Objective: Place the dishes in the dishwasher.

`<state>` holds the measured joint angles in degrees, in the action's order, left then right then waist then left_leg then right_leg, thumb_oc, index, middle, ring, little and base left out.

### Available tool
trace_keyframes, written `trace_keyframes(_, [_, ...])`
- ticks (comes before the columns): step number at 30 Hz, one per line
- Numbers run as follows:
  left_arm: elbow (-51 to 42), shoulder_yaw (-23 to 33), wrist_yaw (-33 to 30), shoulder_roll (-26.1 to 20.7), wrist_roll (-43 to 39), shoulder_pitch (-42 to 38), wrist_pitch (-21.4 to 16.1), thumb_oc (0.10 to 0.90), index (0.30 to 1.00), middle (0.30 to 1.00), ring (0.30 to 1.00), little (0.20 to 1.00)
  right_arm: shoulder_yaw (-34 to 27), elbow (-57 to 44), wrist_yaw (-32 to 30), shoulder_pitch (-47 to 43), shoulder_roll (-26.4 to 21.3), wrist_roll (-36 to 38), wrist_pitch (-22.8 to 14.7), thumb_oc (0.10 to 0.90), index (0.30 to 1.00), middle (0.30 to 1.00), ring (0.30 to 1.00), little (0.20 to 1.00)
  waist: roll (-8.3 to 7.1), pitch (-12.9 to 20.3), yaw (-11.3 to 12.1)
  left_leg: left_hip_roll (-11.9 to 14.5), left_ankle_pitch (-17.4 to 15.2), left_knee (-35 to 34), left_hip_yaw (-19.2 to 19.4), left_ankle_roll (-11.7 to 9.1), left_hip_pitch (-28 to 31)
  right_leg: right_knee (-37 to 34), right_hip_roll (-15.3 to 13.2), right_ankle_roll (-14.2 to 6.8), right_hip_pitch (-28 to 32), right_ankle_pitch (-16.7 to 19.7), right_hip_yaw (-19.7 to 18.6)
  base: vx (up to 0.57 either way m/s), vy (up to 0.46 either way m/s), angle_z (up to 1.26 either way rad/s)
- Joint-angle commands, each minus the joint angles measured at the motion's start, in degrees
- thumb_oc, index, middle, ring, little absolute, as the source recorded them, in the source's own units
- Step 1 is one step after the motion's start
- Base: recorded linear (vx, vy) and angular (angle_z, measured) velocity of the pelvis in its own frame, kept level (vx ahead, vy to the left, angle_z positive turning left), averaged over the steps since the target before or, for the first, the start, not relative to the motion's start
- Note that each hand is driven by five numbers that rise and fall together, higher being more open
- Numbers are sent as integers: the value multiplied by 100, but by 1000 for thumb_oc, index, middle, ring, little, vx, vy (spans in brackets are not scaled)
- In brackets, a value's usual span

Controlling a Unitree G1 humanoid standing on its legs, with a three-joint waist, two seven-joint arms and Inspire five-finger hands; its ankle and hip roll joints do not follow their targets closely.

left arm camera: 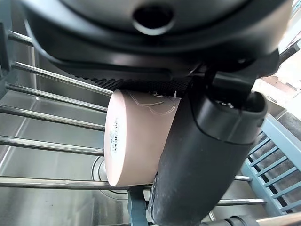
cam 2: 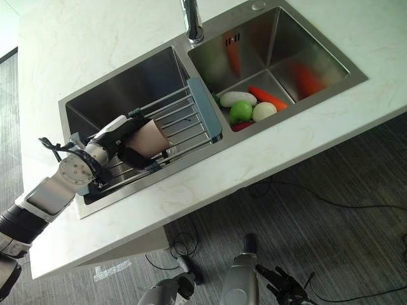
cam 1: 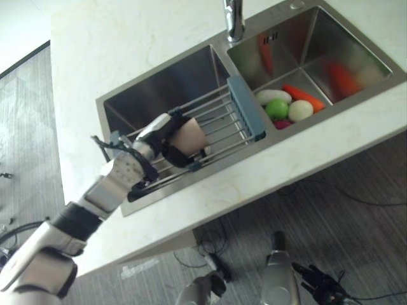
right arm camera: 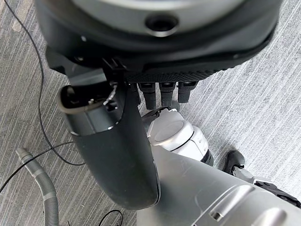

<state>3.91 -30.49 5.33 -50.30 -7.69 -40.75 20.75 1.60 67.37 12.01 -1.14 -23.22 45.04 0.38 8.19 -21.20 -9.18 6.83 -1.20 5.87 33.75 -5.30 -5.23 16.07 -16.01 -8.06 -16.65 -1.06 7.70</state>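
Observation:
A pale pink cup (cam 1: 191, 137) lies tilted on the wire rack (cam 1: 222, 121) that spans the left sink basin (cam 1: 165, 82). My left hand (cam 1: 166, 147) reaches in from the lower left and is open around the cup, fingers over its top and thumb (left arm camera: 207, 155) down its side. In the left wrist view the cup (left arm camera: 136, 141) sits just above the rack's bars (left arm camera: 47, 117). My right hand (cam 1: 323, 284) hangs low over the floor, away from the counter, with its fingers relaxed and nothing in it; its thumb (right arm camera: 113, 150) shows large in the right wrist view.
The rack has a blue end piece (cam 1: 246, 108) by the divider. The right basin (cam 1: 331, 38) holds a carrot (cam 1: 303, 96), a green fruit (cam 1: 276, 108) and pale vegetables (cam 1: 272, 95). A faucet (cam 1: 234, 19) stands behind the sinks. The white counter (cam 1: 127, 38) surrounds them.

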Motion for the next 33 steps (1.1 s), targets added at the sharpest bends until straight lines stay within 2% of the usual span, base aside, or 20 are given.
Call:
trace_keyframes(1, [233, -175, 278, -60, -62, 28, -141, 400, 300, 300, 300, 300, 159, -184, 52, 182, 108, -98, -66, 800, 900, 900, 900, 900, -145, 116, -20, 253, -874, 1132, -310, 37, -342, 112, -255, -607, -160, -286, 259, 0, 0, 0])
trace_keyframes(5, [87, -190, 173, -83, -354, 64, -354, 400, 300, 300, 300, 300, 175, -76, 73, 187, 126, -142, -106, 800, 900, 900, 900, 900, -158, 186, 18, 251, -903, 1132, -303, 64, -269, 112, -262, -590, -49, -318, 358, 2, -2, 1])
trace_keyframes(7, [-150, -75, -304, -122, -364, 156, -662, 400, 300, 300, 300, 300, 162, 60, 62, 255, 192, -256, -131, 800, 900, 900, 900, 900, -186, 356, 91, 246, -948, 1132, -286, 102, -145, 112, -285, -567, 140, -374, 521, 28, -30, 7])
trace_keyframes(9, [-247, 136, -708, -160, -398, 239, -771, 400, 300, 300, 300, 300, 198, 125, 5, 285, 242, -254, -113, 800, 900, 900, 900, 900, -211, 491, 159, 243, -969, 1132, -281, 121, -68, 112, -286, -541, 257, -424, 627, 31, -40, 13])
trace_keyframes(13, [-426, 956, -1654, -404, -19, 537, -1274, 400, 300, 300, 300, 300, 297, 247, -140, 384, 410, -420, -8, 800, 900, 900, 900, 900, -265, 846, 378, 191, -1018, 1132, -386, 159, 99, 112, -222, -421, 565, -573, 872, 34, -68, 20])
trace_keyframes(15, [-380, 1617, -2330, -619, 272, 783, -1736, 400, 300, 300, 300, 300, 323, 419, -286, 450, 517, -594, 44, 800, 900, 900, 900, 900, -289, 1116, 573, 168, -1030, 1132, -523, 155, 186, 112, -136, -326, 773, -703, 996, 54, -90, 56])
trace_keyframes(17, [-402, 1889, -2517, -727, 337, 905, -1831, 400, 300, 300, 300, 300, 331, 484, -328, 466, 541, -639, 50, 800, 900, 900, 900, 900, -295, 1195, 636, 170, -1027, 1132, -595, 142, 212, 112, -104, -296, 848, -746, 1037, 43, -60, 49])
trace_keyframes(18, [-426, 2185, -2810, -856, 405, 1026, -1976, 400, 300, 300, 300, 300, 304, 535, -357, 477, 542, -709, 65, 800, 900, 900, 900, 900, -310, 1260, 725, 179, -1013, 1132, -689, 118, 234, 112, -70, -259, 929, -802, 1077, 37, -74, 24])
trace_keyframes(20, [-535, 2654, -3066, -1001, 462, 1260, -2044, 400, 300, 300, 300, 300, 246, 585, -352, 455, 508, -842, 111, 800, 900, 900, 900, 900, -331, 1335, 849, 190, -990, 1132, -872, 81, 254, 112, -8, -204, 1044, -884, 1129, 36, -75, 30])
trace_keyframes(24, [-821, 3490, -3478, -1083, 477, 1865, -1944, 400, 300, 300, 300, 300, 266, 570, -352, 400, 469, -1251, 171, 800, 900, 900, 900, 900, -351, 1407, 1115, 212, -911, 1132, -1197, -5, 237, 112, 78, -122, 1187, -997, 1210, 24, -45, 36])
trace_keyframes(27, [-1066, 4222, -3648, -907, 752, 2561, -1711, 400, 300, 300, 300, 300, 397, 573, -371, 398, 505, -1659, 267, 800, 900, 900, 900, 900, -325, 1419, 1353, 453, -738, 1132, -1514, -155, 26, 112, 91, -141, 1269, -1031, 1334, -37, -30, 47])
trace_keyframes(29, [-1174, 4421, -3676, -653, 846, 2791, -1904, 400, 300, 300, 300, 300, 407, 607, -361, 506, 580, -1574, 209, 800, 900, 900, 900, 900, -318, 1389, 1337, 751, -534, 1132, -1114, -284, -43, 112, -19, -185, 1386, -996, 1725, -167, -39, 154])
trace_keyframes(30, [-1220, 4335, -3572, -374, 785, 2763, -2264, 400, 300, 300, 300, 300, 376, 574, -479, 641, 637, -1022, 110, 800, 900, 900, 900, 900, -357, 1334, 1249, 988, -471, 1132, -631, -403, 103, 112, -82, -232, 1552, -1032, 1988, -340, 94, 391])
trace_keyframes(31, [-1226, 4193, -3457, -133, 762, 2642, -2336, 400, 300, 300, 300, 300, 300, 544, -541, 741, 657, -655, 11, 800, 900, 900, 900, 900, -387, 1271, 1092, 1179, -317, 1132, -274, -426, 243, 112, -173, -212, 1623, -913, 2346, -357, 182, 466])
trace_keyframes(33, [-1137, 4114, -3463, -68, 741, 2560, -2301, 400, 300, 300, 300, 300, 166, 556, -546, 744, 651, -607, -20, 800, 900, 900, 900, 900, -430, 1245, 1049, 1150, -361, 1132, -173, -363, 379, 112, -259, -201, 1613, -817, 2530, -220, 278, 425])
